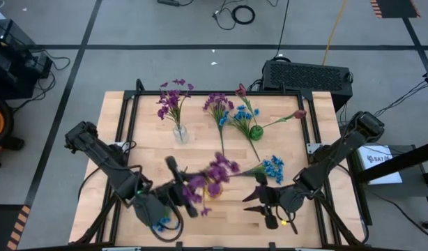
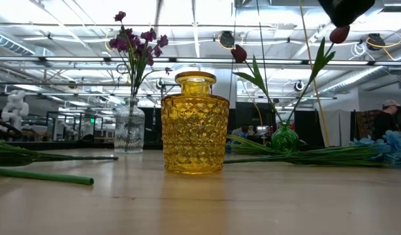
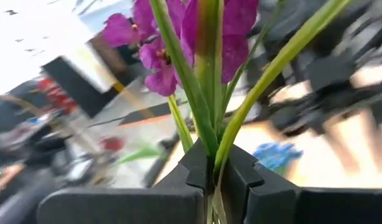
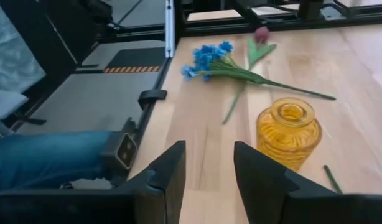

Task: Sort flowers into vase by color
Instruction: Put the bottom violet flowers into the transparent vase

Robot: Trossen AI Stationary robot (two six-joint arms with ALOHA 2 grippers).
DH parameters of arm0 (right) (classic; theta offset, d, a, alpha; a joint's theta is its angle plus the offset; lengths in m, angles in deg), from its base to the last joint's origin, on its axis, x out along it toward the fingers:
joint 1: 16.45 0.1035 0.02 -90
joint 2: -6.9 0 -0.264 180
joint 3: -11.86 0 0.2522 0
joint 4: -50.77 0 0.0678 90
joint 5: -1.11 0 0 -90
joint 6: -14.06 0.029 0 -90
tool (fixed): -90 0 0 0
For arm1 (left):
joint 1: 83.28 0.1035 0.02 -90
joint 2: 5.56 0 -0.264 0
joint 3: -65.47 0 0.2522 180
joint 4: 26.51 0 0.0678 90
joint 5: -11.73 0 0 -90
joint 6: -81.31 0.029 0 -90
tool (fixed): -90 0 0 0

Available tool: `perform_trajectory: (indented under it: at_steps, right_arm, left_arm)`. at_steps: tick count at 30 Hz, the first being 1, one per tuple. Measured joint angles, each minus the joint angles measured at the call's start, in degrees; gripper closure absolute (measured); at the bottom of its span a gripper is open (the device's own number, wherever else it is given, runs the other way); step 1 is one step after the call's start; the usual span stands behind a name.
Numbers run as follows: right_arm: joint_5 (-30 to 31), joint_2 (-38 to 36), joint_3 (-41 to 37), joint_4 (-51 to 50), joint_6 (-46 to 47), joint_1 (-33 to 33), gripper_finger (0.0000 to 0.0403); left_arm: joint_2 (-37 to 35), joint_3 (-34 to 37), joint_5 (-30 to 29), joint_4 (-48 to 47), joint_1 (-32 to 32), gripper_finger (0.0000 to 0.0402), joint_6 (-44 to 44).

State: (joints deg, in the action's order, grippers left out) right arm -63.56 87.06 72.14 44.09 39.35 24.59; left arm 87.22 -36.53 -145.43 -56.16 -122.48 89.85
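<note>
My left gripper (image 1: pixel 178 187) is shut on a purple sprig (image 1: pixel 215 171) whose blossoms hover over the yellow glass vase (image 1: pixel 212 188) at the table's near middle. My right gripper (image 1: pixel 259 199) is open, just right of that vase (image 4: pixel 288 130), touching nothing. A blue sprig (image 1: pixel 273 167) lies flat on the table beside it. A clear vase (image 1: pixel 180 132) holds purple flowers by their stems. A green vase (image 1: pixel 256 131) holds red tulips. Another purple sprig (image 1: pixel 217 104) and a blue one (image 1: pixel 240 116) lie near the far edge. My left gripper pinches the purple sprig's green stems and leaves (image 3: pixel 211 163) between its two fingers (image 3: pixel 178 186), low on the stalk, below the blossoms (image 3: pixel 178 37). The fingers come roughly level from the table's left, across the stems. The sprig is lifted clear of the table.
Loose green stems (image 2: pixel 44 175) lie on the wood left of the yellow vase (image 2: pixel 195 124) in the low view. A black box (image 1: pixel 308 75) sits behind the far edge. Blue cloth (image 4: pixel 48 163) shows off the table in the right wrist view. A person (image 2: pixel 386 121) stands far off.
</note>
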Motion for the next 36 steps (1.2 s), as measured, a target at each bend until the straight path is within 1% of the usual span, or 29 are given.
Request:
perform_trajectory:
  at_steps: [3,7,14,16,18,20,21,22,25,26,27,29,31,34,36]
  right_arm:
    - [-0.10,0.00,0.00,-0.21,-0.50,0.32,0.0278]
    - [-0.05,0.01,0.00,-0.38,-1.41,0.32,0.0282]
    - [0.04,0.04,0.00,-0.40,-4.07,0.10,0.0282]
    - [0.09,0.06,0.00,-0.42,-4.44,-0.25,0.0283]
    - [0.13,0.07,0.00,-0.43,-4.90,-0.64,0.0283]
    - [0.14,0.07,0.00,-0.47,-5.07,-1.17,0.0283]
    - [0.12,0.07,0.00,-0.47,-5.18,-1.43,0.0283]
    - [0.12,0.07,0.00,-0.47,-5.20,-1.71,0.0283]
    - [0.14,0.09,0.00,-0.49,-5.23,-2.24,0.0283]
    - [0.13,0.09,0.00,-0.49,-5.41,-2.40,0.0283]
    - [0.13,0.09,0.00,-0.52,-5.69,-2.47,0.0283]
    - [0.12,0.09,0.00,-0.53,-6.53,-2.50,0.0283]
    - [0.12,0.09,0.00,-0.53,-6.95,-2.50,0.0283]
    - [0.10,0.09,0.00,-0.53,-7.21,-2.47,0.0283]
    - [0.10,0.09,0.00,-0.54,-8.13,-2.48,0.0283]
  left_arm:
    - [-3.92,2.41,-3.37,-7.11,0.85,0.0377,-6.30]
    - [-10.26,7.65,-3.74,-12.23,2.13,0.0377,-13.63]
    - [-20.71,19.67,-3.82,-10.59,3.26,0.0377,-15.38]
    - [-23.65,23.28,-4.68,-9.11,3.78,0.0377,-15.60]
    - [-26.53,26.49,-6.03,-6.15,4.48,0.0377,-15.59]
    - [-29.60,29.55,-5.69,0.29,5.91,0.0377,-15.54]
    - [-30.91,30.83,-3.82,4.75,6.77,0.0377,-14.98]
    - [-32.05,32.15,-0.34,10.03,7.68,0.0377,-13.23]
    - [-33.91,35.88,16.60,27.68,10.31,0.0377,-2.93]
    - [-33.97,36.55,20.93,32.54,11.13,0.0377,0.19]
    - [-33.97,36.80,23.41,36.16,11.96,0.0378,3.12]
    - [-34.11,36.84,24.58,39.36,13.56,0.0380,9.03]
    - [-34.13,36.84,24.56,38.85,15.59,0.0382,12.00]
    - [-34.01,37.15,24.76,33.68,18.00,0.0382,12.08]
    - [-34.03,38.62,25.03,33.00,18.98,0.0383,11.48]
